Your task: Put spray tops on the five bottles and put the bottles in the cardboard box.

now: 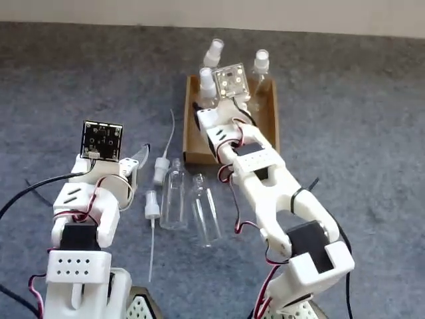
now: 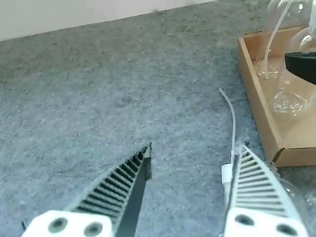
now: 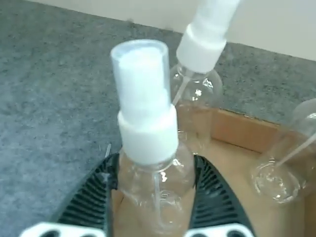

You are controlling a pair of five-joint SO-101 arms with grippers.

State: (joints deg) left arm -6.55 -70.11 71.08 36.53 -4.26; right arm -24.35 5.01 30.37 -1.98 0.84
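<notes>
right claw [image 3: 155, 165] grasping capped bottle [image 3: 147, 138] in cardboard box [image 3: 242, 133] — two others capped beyond it | left claw [image 2: 196, 150] released | pending — two bare bottles [image 1: 174, 199], two spray tops [image 1: 161, 169]

Glossy clear plastic bottles [image 1: 174, 199], matt cardboard box [image 1: 191, 136]

Shells: left arm [image 1: 80, 222] and right arm [image 1: 272, 193] in blocky white plastic with black servo bodies.
Base housing [image 1: 76, 266]: rows of small round holes.
Cables [image 1: 237, 216]: thin red and black wires looping at the joints.
Wrist boards: 1 black square [image 1: 101, 140], 1 pale square [image 1: 232, 81] with bright dots.
Left gripper [image 2: 196, 149]: 1 black ribbed finger, 1 white.
Right gripper [image 3: 154, 160]: 2 black ribbed fingers.
</notes>
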